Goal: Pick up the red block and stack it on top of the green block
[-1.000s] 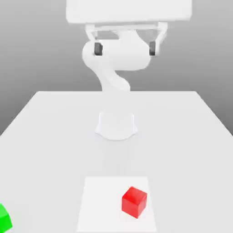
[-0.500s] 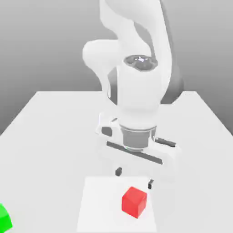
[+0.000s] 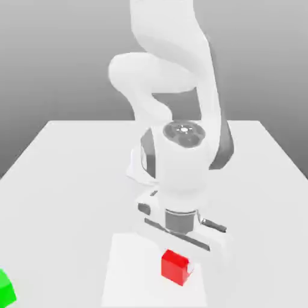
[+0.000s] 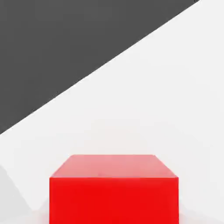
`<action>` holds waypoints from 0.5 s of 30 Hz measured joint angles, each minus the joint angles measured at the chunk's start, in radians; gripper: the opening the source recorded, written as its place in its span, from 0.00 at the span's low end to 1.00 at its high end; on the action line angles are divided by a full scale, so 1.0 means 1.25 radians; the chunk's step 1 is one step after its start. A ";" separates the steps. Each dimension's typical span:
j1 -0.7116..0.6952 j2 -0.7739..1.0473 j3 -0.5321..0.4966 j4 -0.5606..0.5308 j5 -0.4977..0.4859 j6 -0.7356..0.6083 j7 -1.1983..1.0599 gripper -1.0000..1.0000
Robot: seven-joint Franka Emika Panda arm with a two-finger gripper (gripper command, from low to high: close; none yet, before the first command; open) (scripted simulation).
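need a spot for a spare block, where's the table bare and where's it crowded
Bare table runs from the arm's base out to the exterior view's left edge, and again on the right side past the gripper. Crowded: the near middle, where the gripper sits at the red block; the green block fills the near left corner.

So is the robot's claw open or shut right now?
Shut. In the exterior view the gripper has come down onto the red block, with a finger pressed against the block's side. The block sits on the table.
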 joint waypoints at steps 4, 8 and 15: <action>-0.047 -0.032 -0.029 0.048 0.051 -0.079 -0.038 0.00; -0.130 0.010 -0.100 0.151 0.082 -0.140 -0.062 0.00; -0.268 0.097 -0.212 0.318 0.123 -0.220 -0.094 0.00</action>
